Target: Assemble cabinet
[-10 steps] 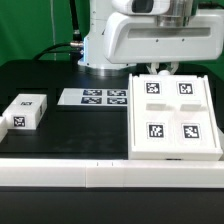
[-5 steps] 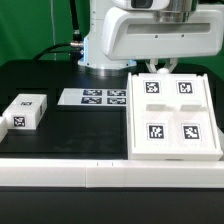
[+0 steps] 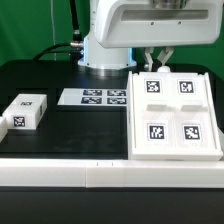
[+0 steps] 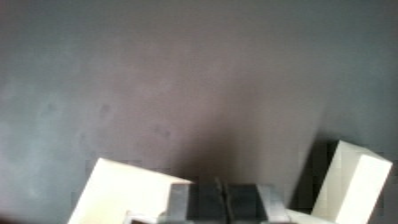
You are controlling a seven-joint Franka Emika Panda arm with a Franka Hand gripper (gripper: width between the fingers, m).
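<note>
The cabinet [image 3: 175, 115] is a large white box tilted up at the exterior view's right, with several square tags on its upper face. My gripper [image 3: 158, 58] hangs just above the cabinet's far edge, not touching it. In the wrist view the dark fingers [image 4: 217, 205] are pressed together with nothing between them, over the dark table. Two white slabs [image 4: 349, 180] flank the fingers there; I cannot tell which part they belong to.
A small white tagged block [image 3: 22, 111] lies at the exterior view's left. The marker board [image 3: 95, 97] lies flat between it and the cabinet. The arm's white base [image 3: 100, 50] stands at the back. A white ledge [image 3: 110, 175] runs along the table's front.
The arm has risen; its body now sits higher in the exterior view and the fingers show above the cabinet's far edge. The cabinet and the block have not moved.
</note>
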